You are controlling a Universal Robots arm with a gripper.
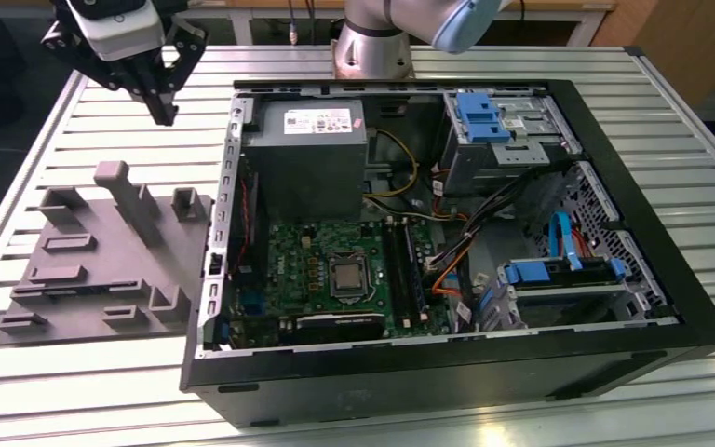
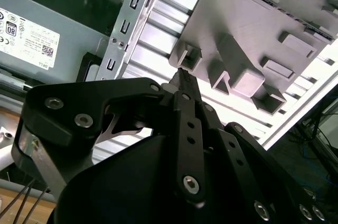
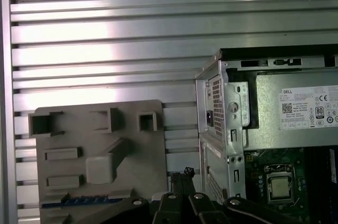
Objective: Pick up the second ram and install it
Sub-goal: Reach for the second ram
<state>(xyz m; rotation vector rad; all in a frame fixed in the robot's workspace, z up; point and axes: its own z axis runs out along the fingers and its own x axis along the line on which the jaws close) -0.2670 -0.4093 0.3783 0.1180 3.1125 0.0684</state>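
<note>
First wrist view gives me my best look at the second ram: a thin, dark bluish strip lying along the grey tray, at the end of the tray farthest from its row of upright posts. The gripper has its fingers drawn together to a point with nothing between them. The exterior view shows it the same way, hanging high off the tray's post end and well apart from the stick.

I judge the step in hand to be the approach for the pick. To do it well I'd spread the fingers before descending and line them up across the stick's thin dimension, not along its length. I'd come down near its middle so it lifts level out of the tray, pinching board edges, not chips. The tall ramped post rises from the tray between the gripper and the ram's end, so I'd keep height while crossing it.

I can't tell whether the stick lies flat or stands on edge in a slot, and the gripper's own links cut off the tray beyond it. In the open computer case just beside the tray, the memory slots are too dark for me to tell which are filled.
</note>
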